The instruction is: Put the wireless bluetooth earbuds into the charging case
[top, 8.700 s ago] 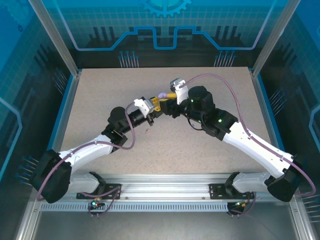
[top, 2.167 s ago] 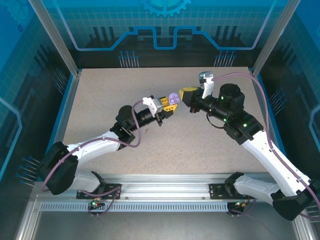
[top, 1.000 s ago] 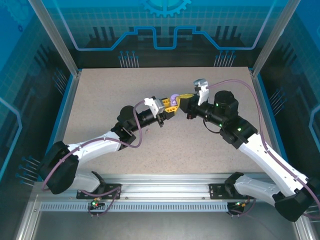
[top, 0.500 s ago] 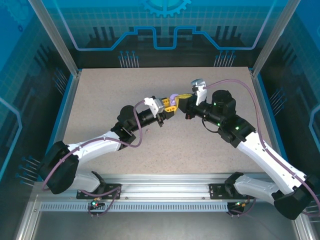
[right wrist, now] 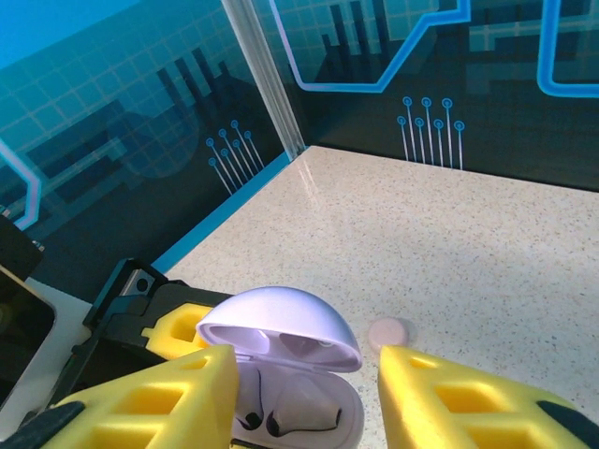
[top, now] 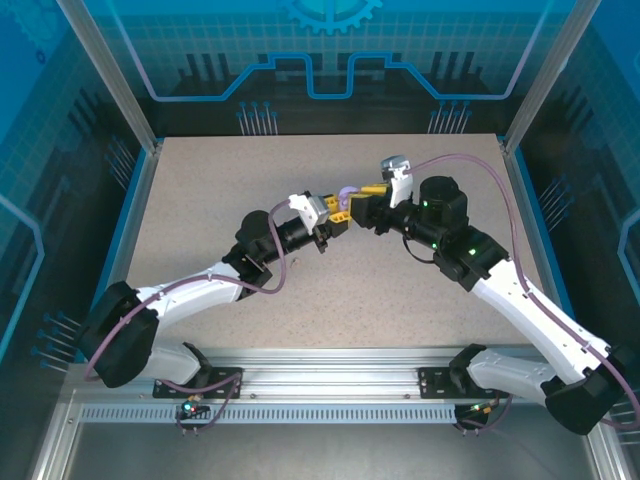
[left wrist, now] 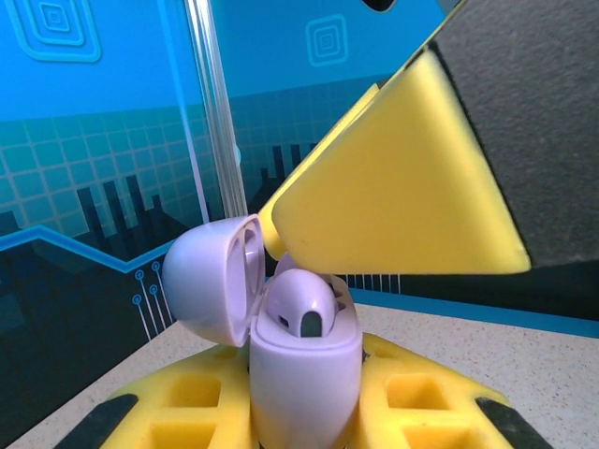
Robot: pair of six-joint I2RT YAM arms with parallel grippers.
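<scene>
- Heads up on a small change: a couple of seconds ago your right fingers (right wrist: 307, 354) were hanging just off to the right of the case (left wrist: 304, 374). They've slid back in since and now sit right at it.
- Your left fingers (top: 338, 209) are clamped on the lower body of the case. They're holding it upright above the desk (right wrist: 487, 243) with the lid (left wrist: 211, 281) swung open. That grip hasn't budged.
- The right fingers are spread wide with nothing in them. On the right wrist camera they straddle the case, one on each side.
- On the left wrist camera one of them hangs just above the case's mouth, its tip close by the lid. I can't tell if it's actually touching.
- What looks like a light purple bud (left wrist: 301, 304) is sitting in the mouth of the case, head poking up. Something pale shows just behind it, but I can't say whether that's a second bud.
- My read: empty fingers back at the case means this bud is in and probably needs nudging down. Go easy, the open lid is right beside that tip.
- There's also a small pale pink blob (right wrist: 388, 333) on the desk beyond the case. It's too small to call.
</scene>
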